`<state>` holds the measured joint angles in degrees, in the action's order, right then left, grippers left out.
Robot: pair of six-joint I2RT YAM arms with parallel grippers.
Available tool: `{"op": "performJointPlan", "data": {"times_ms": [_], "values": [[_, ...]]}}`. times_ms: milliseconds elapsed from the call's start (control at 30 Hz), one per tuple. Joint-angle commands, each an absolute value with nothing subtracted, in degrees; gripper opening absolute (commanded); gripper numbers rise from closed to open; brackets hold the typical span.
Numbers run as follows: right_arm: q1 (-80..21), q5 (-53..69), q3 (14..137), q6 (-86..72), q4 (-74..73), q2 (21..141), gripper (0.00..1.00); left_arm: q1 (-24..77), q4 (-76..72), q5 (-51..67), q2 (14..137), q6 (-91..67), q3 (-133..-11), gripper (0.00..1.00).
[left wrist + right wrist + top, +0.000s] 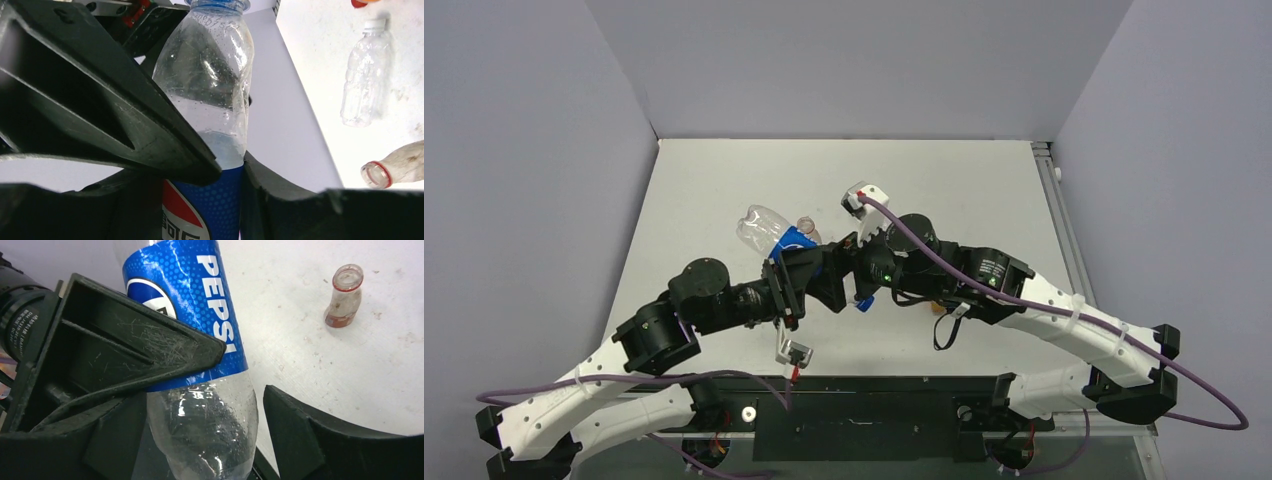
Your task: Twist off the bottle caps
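Pepsi bottle (776, 233): is held over the desk (984, 190) between both arms, blue cap (864, 303) at its neck end | left fingers (125, 125): are clenched on the label | right fingers (300, 430): are released, one touching the bottle, the other just apart | reddish-label bottle (343, 296): is seen uncapped, upright on the desk

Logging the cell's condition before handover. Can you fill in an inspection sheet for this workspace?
Surface: white table, lightly smudged.
Job's things: Pepsi bottle gripped between the arms; clear bottle with white cap on; short bottle uncapped.
Clutter: nothing seen.
Grippers: left gripper shut on Pepsi bottle; right gripper open around it.
Cables: purple cables trailing from both arms.
Surroundings: plain grey walls on three sides.
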<state>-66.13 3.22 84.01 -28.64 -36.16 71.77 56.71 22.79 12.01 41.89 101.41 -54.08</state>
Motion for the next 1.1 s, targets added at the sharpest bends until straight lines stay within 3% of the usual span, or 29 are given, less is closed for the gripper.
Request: {"op": "performJointPlan", "data": {"times_ms": [0, 167, 400, 500, 633, 800, 1067], "values": [[-65.63, -5.35, 89.46, -26.89, -34.84, 71.48, 0.81, 57.85, 18.0, 7.97, 41.23, 93.05, -56.0, 0.35], [-65.26, -11.06, 95.94, -23.92, -33.13, 69.89, 0.83, 57.9, 11.21, 2.4, 42.28, 73.5, -56.73, 0.3], [-65.37, -14.2, 102.02, -24.07, -28.08, 71.69, 0.84, 57.88, 6.42, -7.07, 46.15, 38.97, -61.51, 0.33], [-65.49, -15.51, 102.58, -25.38, -25.85, 72.79, 0.8, 57.83, 5.65, -7.43, 45.98, 29.97, -62.07, 0.33], [-65.74, -18.0, 102.56, -25.84, -24.22, 72.88, 0.72, 57.77, 5.06, -9.04, 46.28, 22.62, -63.4, 0.33], [-65.79, -22.45, 101.76, -25.92, -23.31, 72.09, 0.68, 57.74, 4.32, -8.07, 46.23, 19.33, -64.36, 0.33], [-65.81, -20.52, 103.39, -27.68, -22.67, 74.1, 0.56, 57.74, 3.03, -9.23, 46.23, 18.05, -64.57, 0.33]]}}
